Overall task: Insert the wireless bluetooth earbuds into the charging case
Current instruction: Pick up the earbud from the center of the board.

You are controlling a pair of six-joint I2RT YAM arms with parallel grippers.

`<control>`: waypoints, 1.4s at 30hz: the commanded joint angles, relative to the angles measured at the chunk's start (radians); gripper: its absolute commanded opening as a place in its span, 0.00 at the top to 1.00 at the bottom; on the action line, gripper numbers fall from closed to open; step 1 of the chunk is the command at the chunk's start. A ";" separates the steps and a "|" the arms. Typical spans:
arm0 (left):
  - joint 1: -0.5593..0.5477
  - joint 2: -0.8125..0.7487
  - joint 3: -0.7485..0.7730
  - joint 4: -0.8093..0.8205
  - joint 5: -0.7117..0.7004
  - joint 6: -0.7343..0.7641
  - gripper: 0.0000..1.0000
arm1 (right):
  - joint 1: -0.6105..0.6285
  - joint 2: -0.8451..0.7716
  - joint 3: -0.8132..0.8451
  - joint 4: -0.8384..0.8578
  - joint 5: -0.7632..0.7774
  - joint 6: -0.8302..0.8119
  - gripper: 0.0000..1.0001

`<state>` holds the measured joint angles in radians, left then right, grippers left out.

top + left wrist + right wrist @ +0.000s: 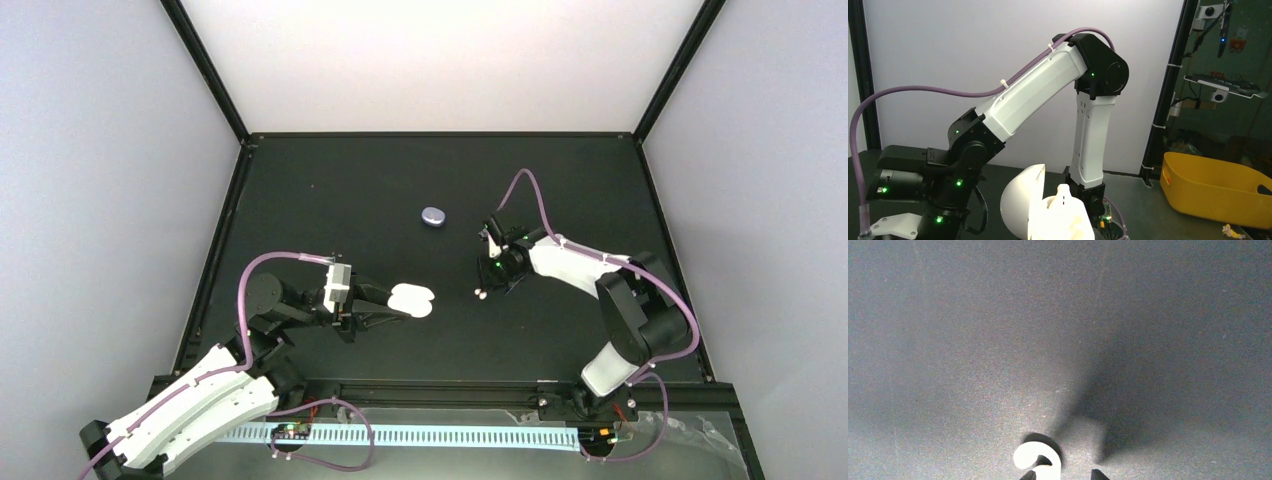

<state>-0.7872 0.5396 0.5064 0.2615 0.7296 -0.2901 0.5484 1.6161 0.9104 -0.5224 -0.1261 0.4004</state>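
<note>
Top external: one white case (412, 300), one purple case (432, 215).

Open mat (380, 250) between purple case (432, 216) and white case (412, 300), perhaps one small bud (480, 293) in the way rightward

- The black matte table (330, 200) has a plain, dull surface.
- A closed purple case (433, 216) lies alone toward the far middle.
- A white case (412, 300), lid open, is held in the left gripper nearer the front, left of centre.
- A tiny white earbud (480, 293) is just right of it; I cannot tell whether it touches the surface.
</note>
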 commanded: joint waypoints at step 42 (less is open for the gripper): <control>-0.007 0.005 0.004 0.023 0.007 0.003 0.99 | 0.044 -0.050 -0.059 0.073 -0.049 0.017 0.99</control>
<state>-0.7872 0.5396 0.5064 0.2615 0.7296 -0.2905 0.5831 1.6047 0.8742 -0.4641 -0.1802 0.4026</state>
